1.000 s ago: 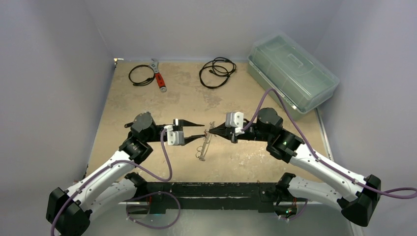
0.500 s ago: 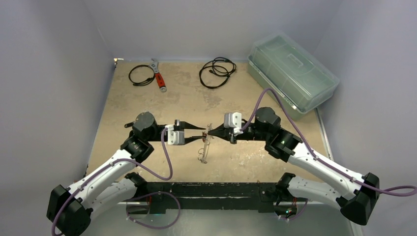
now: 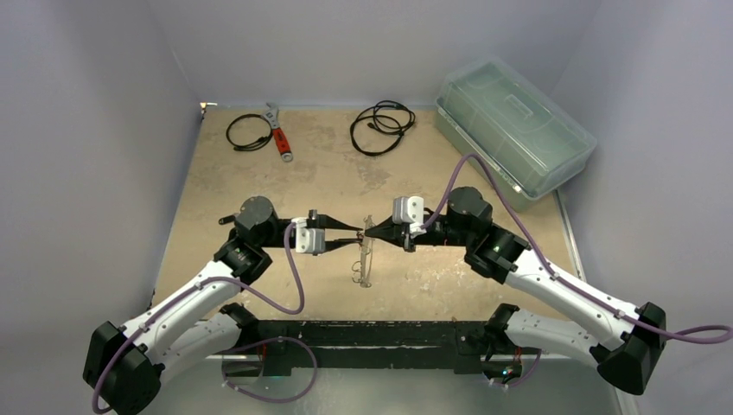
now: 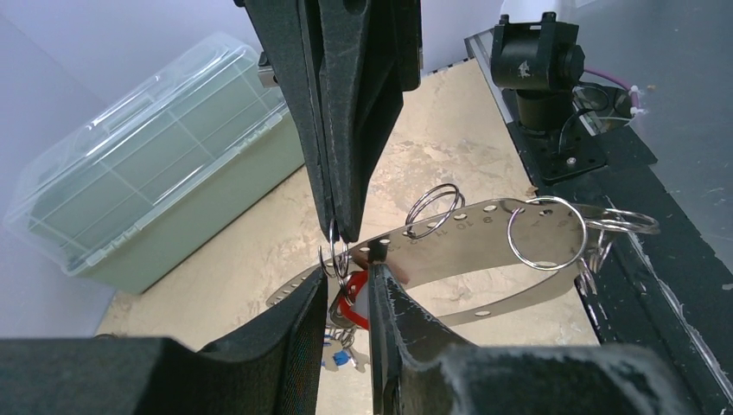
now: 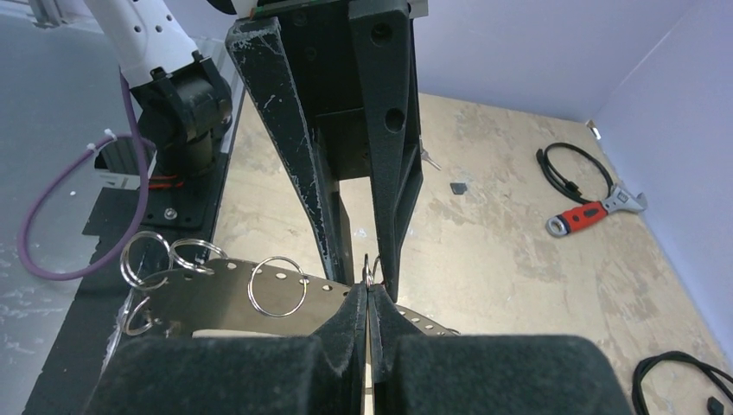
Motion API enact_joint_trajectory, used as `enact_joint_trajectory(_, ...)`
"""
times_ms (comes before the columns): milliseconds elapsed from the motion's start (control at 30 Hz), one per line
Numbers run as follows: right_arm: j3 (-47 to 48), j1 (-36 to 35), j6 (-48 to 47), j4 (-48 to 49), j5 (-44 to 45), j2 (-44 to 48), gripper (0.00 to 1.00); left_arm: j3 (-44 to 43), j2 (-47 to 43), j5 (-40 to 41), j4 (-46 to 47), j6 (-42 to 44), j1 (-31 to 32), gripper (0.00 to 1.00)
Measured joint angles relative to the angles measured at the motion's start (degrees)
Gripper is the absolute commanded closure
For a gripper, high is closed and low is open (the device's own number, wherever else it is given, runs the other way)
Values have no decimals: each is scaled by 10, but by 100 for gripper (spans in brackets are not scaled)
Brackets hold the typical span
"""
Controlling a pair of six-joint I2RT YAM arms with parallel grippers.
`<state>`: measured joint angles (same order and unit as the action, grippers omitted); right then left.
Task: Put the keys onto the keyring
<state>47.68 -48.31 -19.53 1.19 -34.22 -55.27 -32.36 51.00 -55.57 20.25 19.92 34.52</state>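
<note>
Both arms reach well above the tan table [image 3: 259,181], forearms roughly level, meeting nose to nose at its centre. The right gripper [image 3: 370,230] is clamped tight on one small split ring of the keyring [image 4: 474,226], holding it off the table. The keyring is a looped, perforated grey metal band. It hangs below the two tips and carries several larger split rings [image 4: 546,233].

The left gripper [image 3: 355,233] has its fingers only slightly apart, on either side of that small ring. The keys [image 4: 349,311] hang in a cluster there, with a red head in the gap between the left fingers and a blue one just beneath. The views do not show whether the left fingers actually pinch anything.
</note>
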Motion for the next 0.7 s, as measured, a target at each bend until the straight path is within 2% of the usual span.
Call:
enact_joint_trajectory(67,0,0,0,0,-1,-4,100,0,2,0,2,-3,0,79)
enact_joint_trajectory(267,0,0,0,-1,-3,-11,100,0,5,-2,3,-9,0,100)
enact_joint_trajectory(467,0,0,0,0,-5,-11,100,-2,5,2,-2,-8,0,100)
enact_joint_trajectory(500,0,1,0,0,-5,-11,97,-3,5,5,-5,-7,0,100)
enact_joint_trajectory(600,0,1,1,1,-1,-11,72,-10,5,17,-21,2,0,100)
enact_joint_trajectory(700,1,1,3,3,3,-11,60,-17,5,35,-40,18,0,100)
